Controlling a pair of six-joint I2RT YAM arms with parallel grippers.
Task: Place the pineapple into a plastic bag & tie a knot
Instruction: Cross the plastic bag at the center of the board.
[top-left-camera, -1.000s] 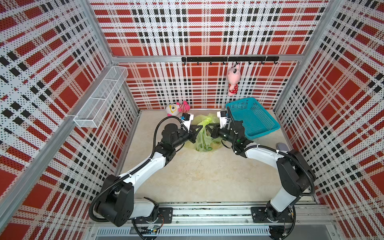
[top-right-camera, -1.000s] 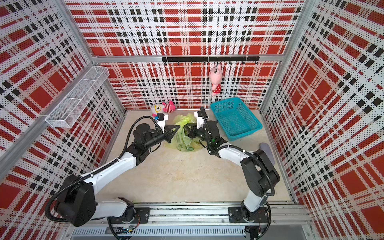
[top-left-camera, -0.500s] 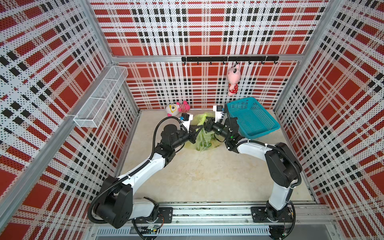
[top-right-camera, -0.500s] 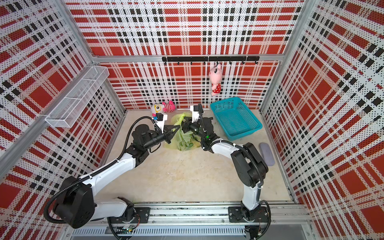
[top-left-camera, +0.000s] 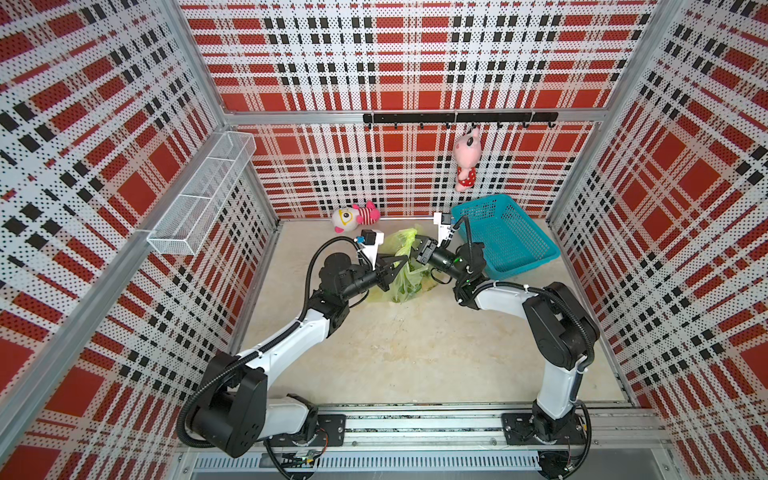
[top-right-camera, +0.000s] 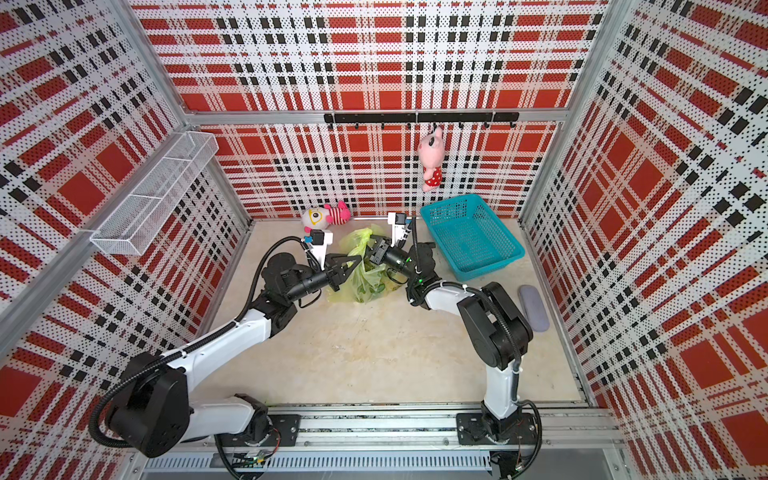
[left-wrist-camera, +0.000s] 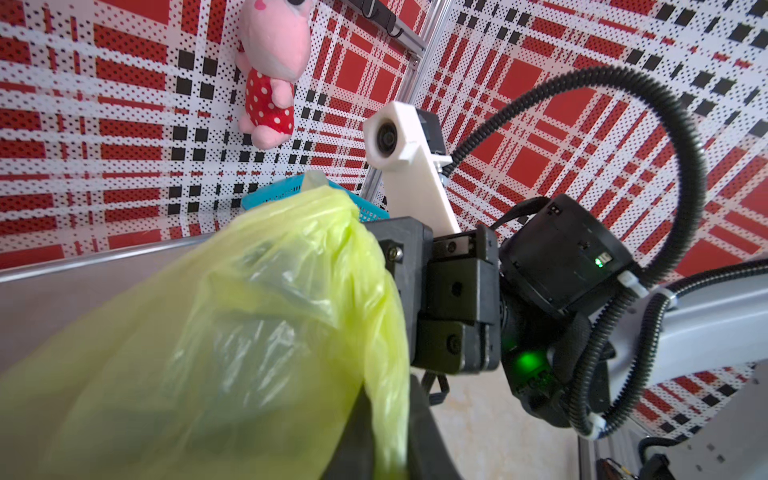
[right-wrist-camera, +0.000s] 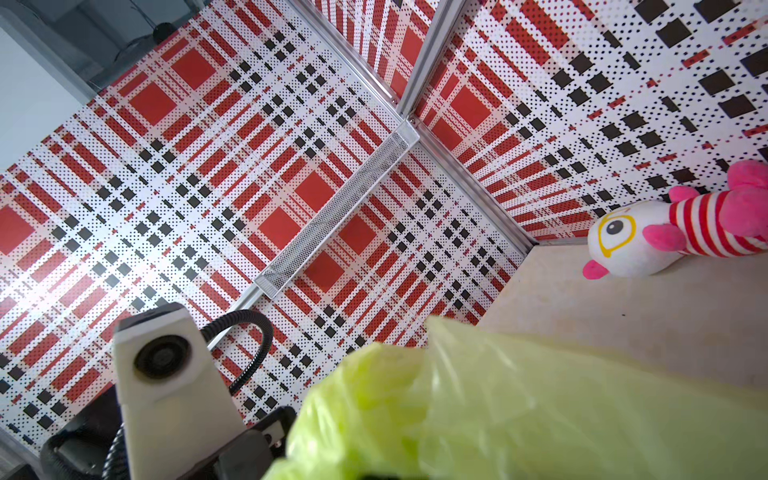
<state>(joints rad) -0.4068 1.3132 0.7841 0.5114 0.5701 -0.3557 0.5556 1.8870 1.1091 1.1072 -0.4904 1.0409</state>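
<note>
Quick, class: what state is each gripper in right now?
Left gripper: against the plastic bag; almost shut; whether it is starting to open cannot be told.
Right gripper: shut on the plastic bag.

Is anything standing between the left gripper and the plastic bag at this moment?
Nothing visible stands between them. In both top views the left gripper is right against the plastic bag. The right gripper is at the bag's opposite side, and the teal basket lies beyond it, out of the way.
</note>
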